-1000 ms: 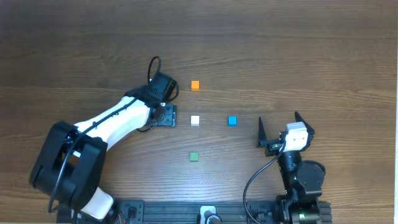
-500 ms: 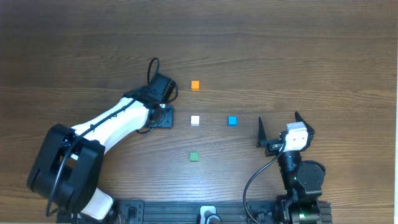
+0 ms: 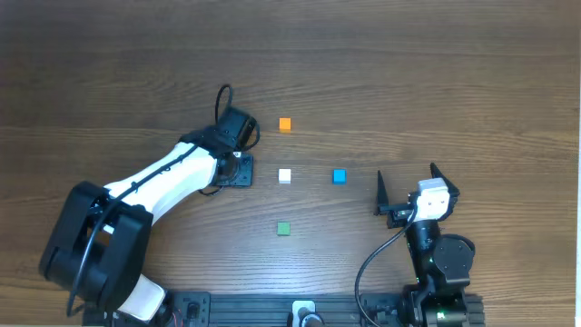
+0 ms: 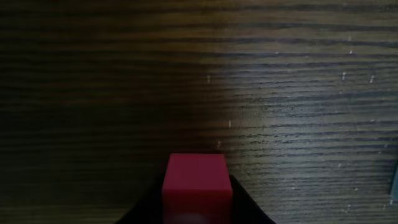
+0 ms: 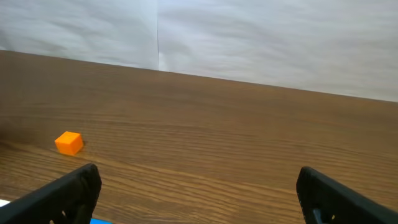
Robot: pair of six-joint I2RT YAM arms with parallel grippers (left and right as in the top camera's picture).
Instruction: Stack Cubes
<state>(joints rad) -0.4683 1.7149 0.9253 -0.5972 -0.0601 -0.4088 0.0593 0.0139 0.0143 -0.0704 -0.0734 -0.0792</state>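
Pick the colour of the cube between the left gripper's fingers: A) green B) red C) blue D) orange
B: the left wrist view shows a red cube between the fingers of the left gripper, while the orange cube, blue cube and green cube sit free on the table.

The table point(image 3: 436, 73) is matt, grained wood; the red cube point(image 4: 196, 180) looks smooth matt plastic.

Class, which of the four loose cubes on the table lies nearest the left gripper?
The white cube, right beside the left gripper; the orange cube, blue cube and green cube lie farther off.
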